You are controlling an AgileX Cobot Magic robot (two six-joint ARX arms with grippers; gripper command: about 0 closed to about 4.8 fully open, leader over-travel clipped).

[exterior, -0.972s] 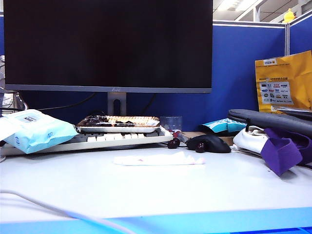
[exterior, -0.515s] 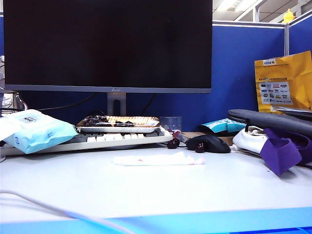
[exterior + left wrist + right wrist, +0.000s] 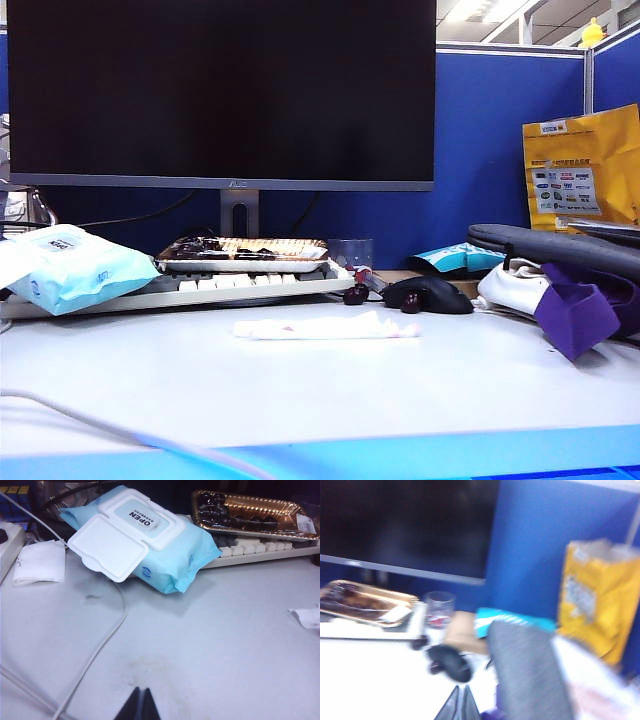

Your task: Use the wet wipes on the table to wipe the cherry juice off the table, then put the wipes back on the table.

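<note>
The wet wipes [image 3: 325, 327] lie as a crumpled white sheet with faint pink marks on the table [image 3: 300, 400], in front of the keyboard. One corner of the sheet [image 3: 307, 616] shows in the left wrist view. No cherry juice shows on the table surface. Neither gripper appears in the exterior view. My left gripper [image 3: 141, 692] hovers shut and empty over bare table, near the wipes packet [image 3: 150, 540]. My right gripper [image 3: 461, 690] is shut and empty in a blurred view, well short of the black mouse [image 3: 450, 662].
A keyboard [image 3: 230, 285] carries a gold tray [image 3: 245, 252] below the monitor [image 3: 220, 90]. Two dark cherries [image 3: 355, 294] lie by the mouse [image 3: 430, 294]. A grey bag [image 3: 560, 248] and purple cloth [image 3: 580, 310] sit right. A cable [image 3: 100, 645] crosses the left side.
</note>
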